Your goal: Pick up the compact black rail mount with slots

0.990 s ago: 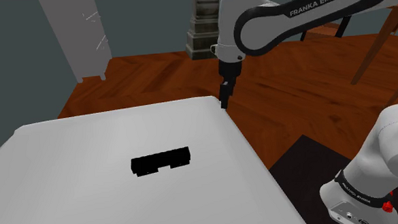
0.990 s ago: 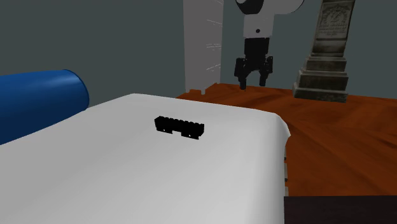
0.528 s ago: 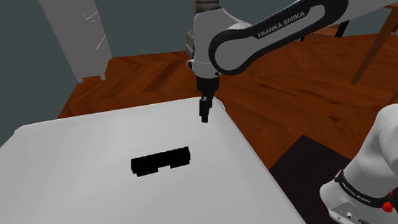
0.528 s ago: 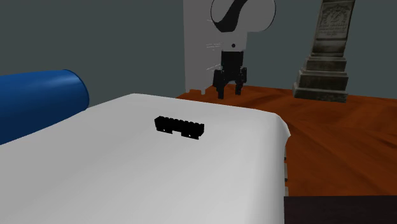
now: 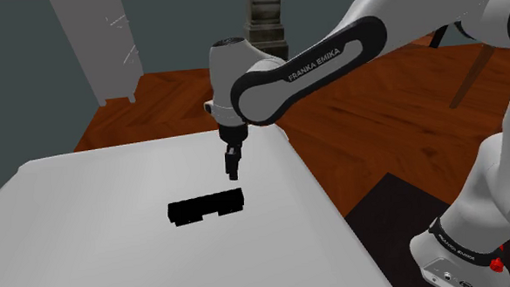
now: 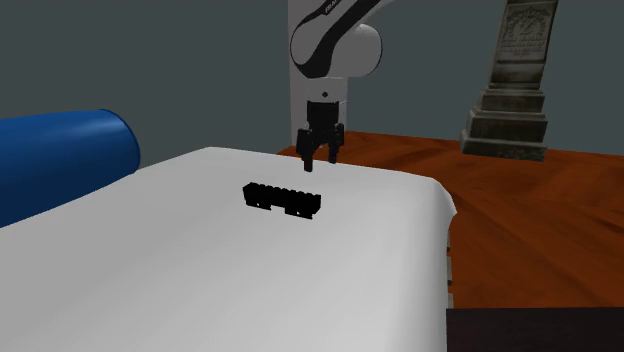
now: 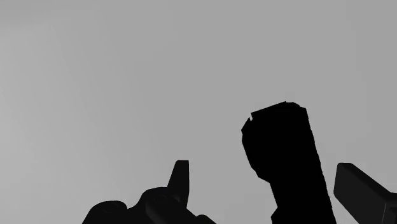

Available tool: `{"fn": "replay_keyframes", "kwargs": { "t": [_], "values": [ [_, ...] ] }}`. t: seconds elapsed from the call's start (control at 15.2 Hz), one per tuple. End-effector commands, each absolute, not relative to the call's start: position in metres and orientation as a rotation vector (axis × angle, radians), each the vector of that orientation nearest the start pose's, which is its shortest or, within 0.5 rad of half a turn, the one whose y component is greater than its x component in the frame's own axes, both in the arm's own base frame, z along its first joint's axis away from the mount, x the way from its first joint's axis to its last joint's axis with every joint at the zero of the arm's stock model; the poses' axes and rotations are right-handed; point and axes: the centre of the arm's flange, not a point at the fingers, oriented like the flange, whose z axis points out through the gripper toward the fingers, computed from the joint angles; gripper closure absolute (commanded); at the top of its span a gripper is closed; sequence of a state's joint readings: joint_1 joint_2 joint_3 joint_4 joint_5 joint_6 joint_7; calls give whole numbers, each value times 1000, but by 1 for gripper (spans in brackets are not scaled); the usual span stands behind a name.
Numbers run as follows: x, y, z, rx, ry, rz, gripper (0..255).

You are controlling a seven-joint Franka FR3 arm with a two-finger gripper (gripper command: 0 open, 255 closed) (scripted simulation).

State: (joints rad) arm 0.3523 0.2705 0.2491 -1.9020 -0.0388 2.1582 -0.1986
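white table top (image 5: 83,258) on a red-brown wood floor (image 5: 374,108), dull grey-blue wall (image 5: 24,76) behind. pale grey panel (image 5: 97,48) at 11 o'clock in the shoulder view, wooden furniture leg (image 5: 474,74) at 2 o'clock, dark mat (image 5: 387,221) at 4 o'clock. in the second exterior view, grey stone pedestal (image 6: 520,85) at 2 o'clock, blue cylinder (image 6: 60,170) at 9 o'clock.

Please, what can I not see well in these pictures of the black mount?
Shoulder view: the compact black rail mount is one flat black shape; its slots cannot be made out.
Wrist view: the picture's edge cuts off one end of the mount.
Second exterior view: the left edge cuts off the big blue cylinder.
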Motion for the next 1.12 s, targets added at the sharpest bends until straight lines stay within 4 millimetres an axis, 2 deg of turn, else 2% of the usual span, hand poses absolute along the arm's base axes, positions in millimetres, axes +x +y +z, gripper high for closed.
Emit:
{"fn": "replay_keyframes", "kwargs": {
  "t": [0.0,0.4,0.92,1.06],
  "values": [
    [513,363,352,-2823,-1288,15,0],
    [516,433,320,-2719,-1457,5,0],
    [516,435,279,-2714,-1463,5,0],
    [516,435,279,-2714,-1463,5,0]
  ]
}}
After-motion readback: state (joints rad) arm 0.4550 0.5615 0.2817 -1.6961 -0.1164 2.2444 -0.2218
